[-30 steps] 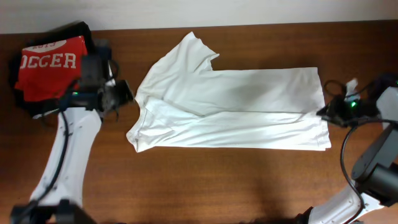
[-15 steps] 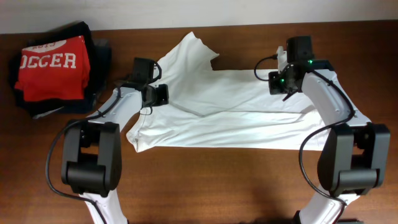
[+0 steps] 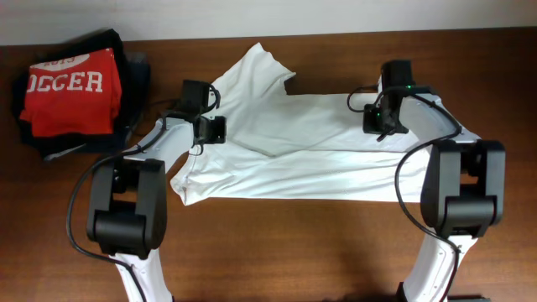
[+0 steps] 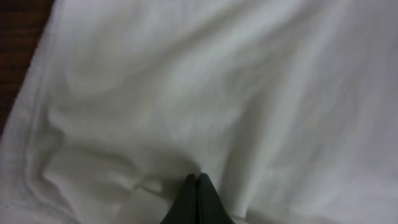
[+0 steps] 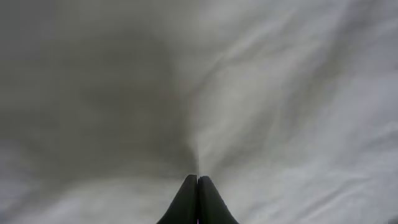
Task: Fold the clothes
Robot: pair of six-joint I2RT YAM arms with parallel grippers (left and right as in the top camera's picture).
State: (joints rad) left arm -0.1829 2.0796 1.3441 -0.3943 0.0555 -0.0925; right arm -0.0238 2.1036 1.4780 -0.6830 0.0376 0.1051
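A white T-shirt (image 3: 310, 147) lies spread across the middle of the brown table, with a sleeve sticking up at the back and its upper part folded over. My left gripper (image 3: 211, 131) rests on the shirt's left part near the shoulder. In the left wrist view its jaws (image 4: 197, 179) are shut with white cloth (image 4: 205, 81) gathered at the tips. My right gripper (image 3: 383, 122) rests on the shirt's back right part. In the right wrist view its jaws (image 5: 198, 179) are shut, and a crease in the cloth (image 5: 280, 93) runs up from the tips.
A pile of dark clothes topped by a folded red shirt with white letters (image 3: 71, 84) sits at the back left corner. Bare wooden table (image 3: 294, 243) runs along the front of the shirt. The back edge of the table meets a pale wall.
One second ago both arms were off the shirt at the table's sides. They came onto the shirt, and since half a second ago the right gripper has shifted slightly; the left has held still.
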